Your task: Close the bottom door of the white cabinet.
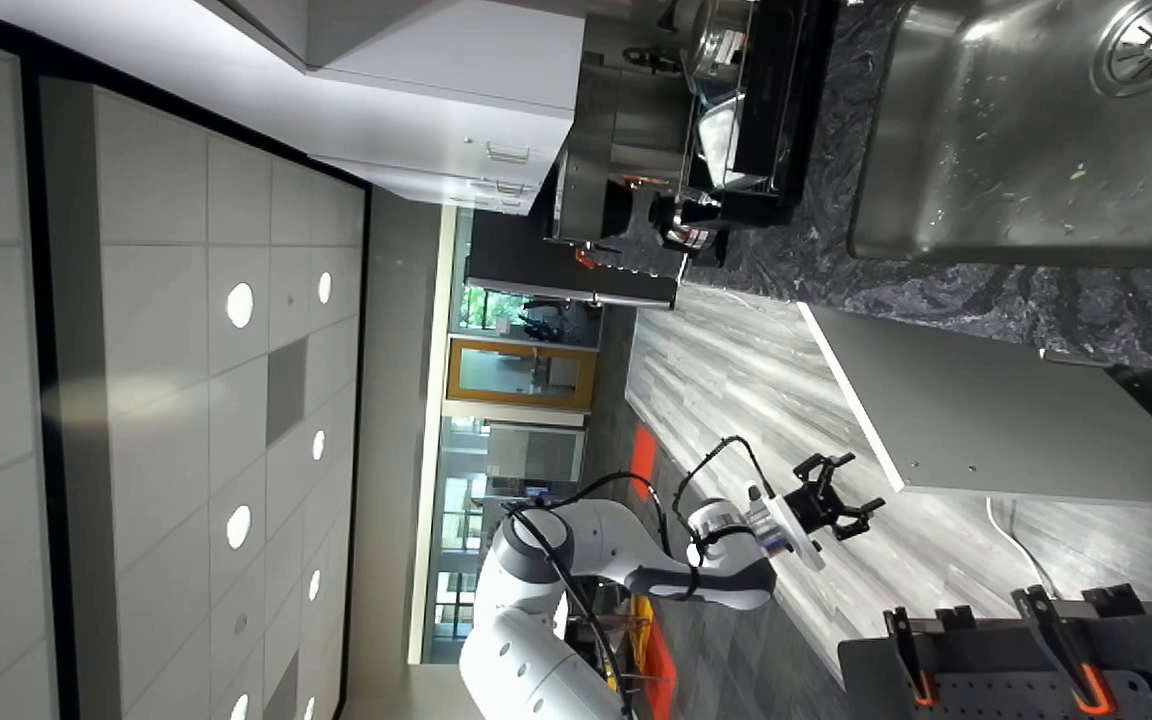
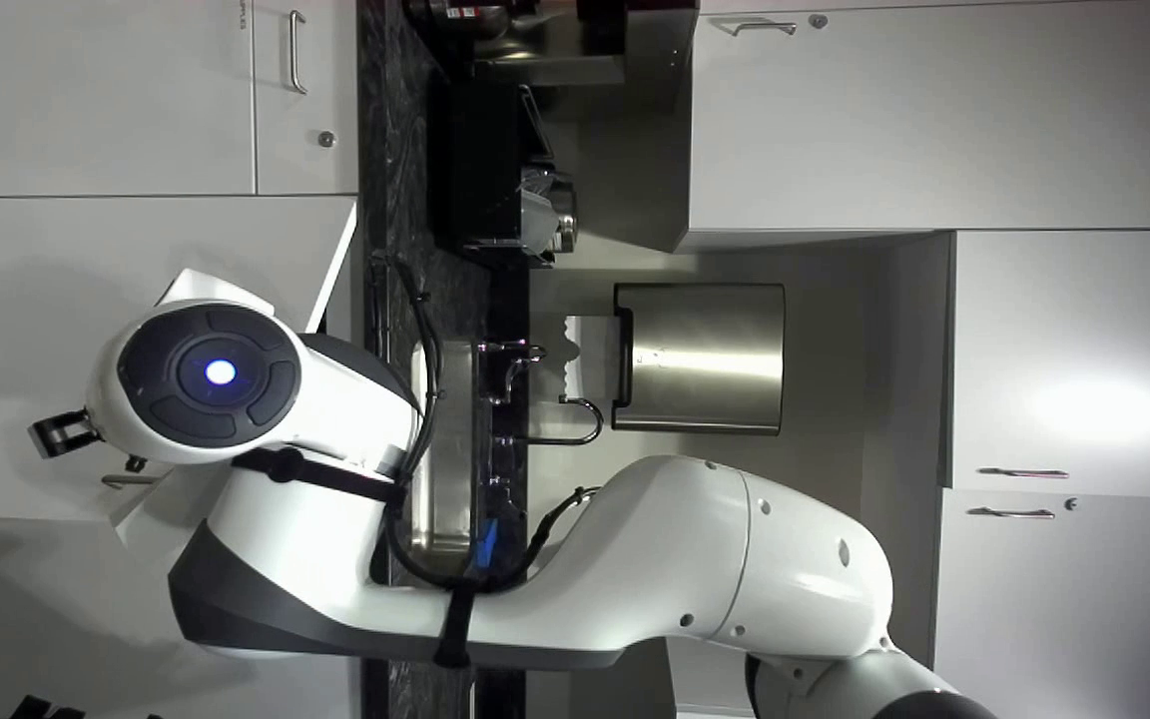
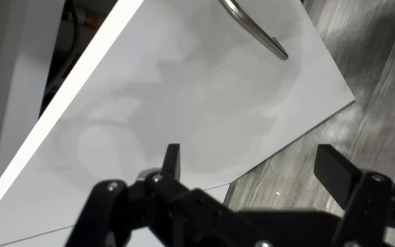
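The black fingers (image 3: 336, 175) stand wide apart around a bare gap, clear of the bottom door (image 3: 211, 137), which hangs ajar below the dark stone tabletop (image 1: 996, 300) in an exterior view. A bowed metal handle (image 3: 251, 26) juts from the door's pale front. Streaked wood-grain floor (image 3: 379, 72) spreads past its edge, and a steel sink (image 1: 1016, 160) is set into the tabletop.

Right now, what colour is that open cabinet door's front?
The door has a plain, pale white front, best seen in the wrist view, though partly shaded.
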Controlling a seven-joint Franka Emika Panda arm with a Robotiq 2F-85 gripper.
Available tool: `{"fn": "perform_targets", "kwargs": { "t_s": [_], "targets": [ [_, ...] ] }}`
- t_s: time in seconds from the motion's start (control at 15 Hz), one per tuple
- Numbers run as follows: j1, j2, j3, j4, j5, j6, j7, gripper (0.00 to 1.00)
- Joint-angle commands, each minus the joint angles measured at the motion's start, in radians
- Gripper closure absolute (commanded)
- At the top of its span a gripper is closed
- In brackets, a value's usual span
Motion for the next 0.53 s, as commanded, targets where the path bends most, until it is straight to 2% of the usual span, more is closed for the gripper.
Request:
{"fn": "perform_targets", "kwargs": {
  "t_s": [0.0, 0.47],
  "targets": [
    [-0.025, 0.012, 0.022, 0.010, -0.022, -0.043, 0.009, 0.00],
    [-0.030, 0.036, 0.023, 0.031, -0.027, -0.052, 0.021, 0.00]
  ]
}}
